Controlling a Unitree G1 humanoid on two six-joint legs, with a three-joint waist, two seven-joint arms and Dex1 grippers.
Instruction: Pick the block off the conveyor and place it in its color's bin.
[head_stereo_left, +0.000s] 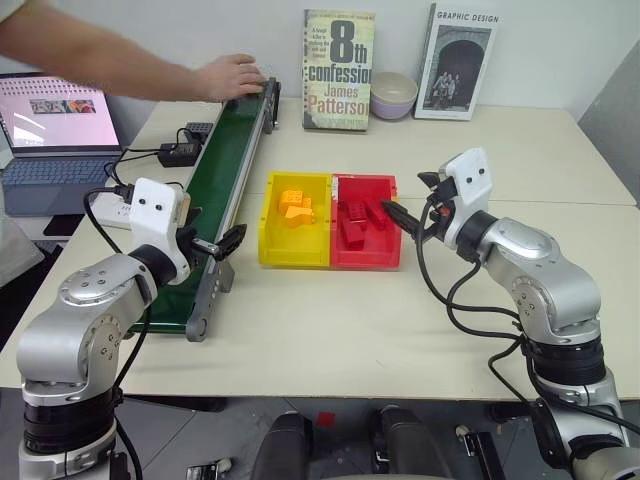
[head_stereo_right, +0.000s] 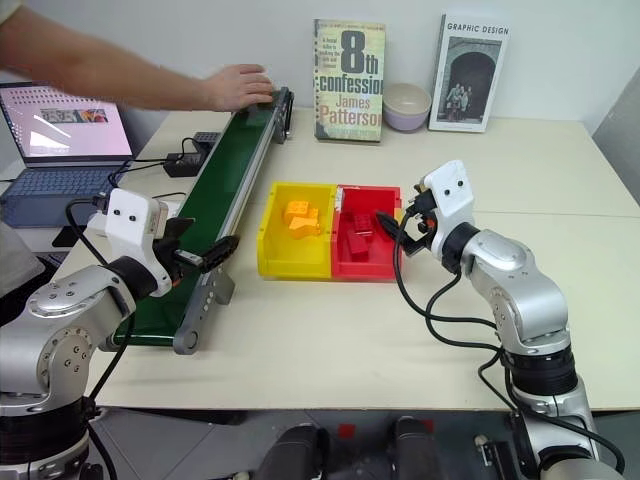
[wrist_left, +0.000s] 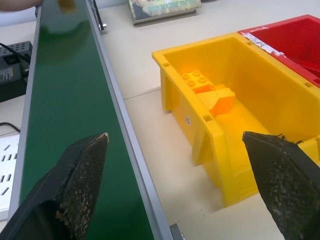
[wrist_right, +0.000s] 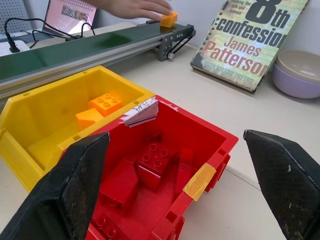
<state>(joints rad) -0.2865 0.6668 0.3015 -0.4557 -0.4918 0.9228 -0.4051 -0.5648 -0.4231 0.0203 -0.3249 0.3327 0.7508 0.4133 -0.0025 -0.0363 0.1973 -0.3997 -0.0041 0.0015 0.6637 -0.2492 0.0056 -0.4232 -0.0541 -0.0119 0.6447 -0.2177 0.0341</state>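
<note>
Your small yellow-orange studded plastic block (wrist_right: 168, 19) sat at the far end of the long dark-green conveyor belt (head_stereo_left: 215, 180), right under a person's hand (head_stereo_left: 232, 76). Both of your grippers were empty with fingers spread wide: the left gripper (head_stereo_left: 222, 243) hung at the belt's near end, the right gripper (head_stereo_left: 402, 222) just beside the red plastic tray (head_stereo_left: 365, 248). Reaching early would likely have put your left arm into that hand. A late close could have let the block ride past the fingers and off the end roller. The bright yellow plastic bin (head_stereo_left: 272, 240) touches the red tray, so a sloppy drop risked the wrong colour. You had a pale tabletop (head_stereo_left: 330, 330) against a white wall, with two propped books, a bowl and a laptop.
</note>
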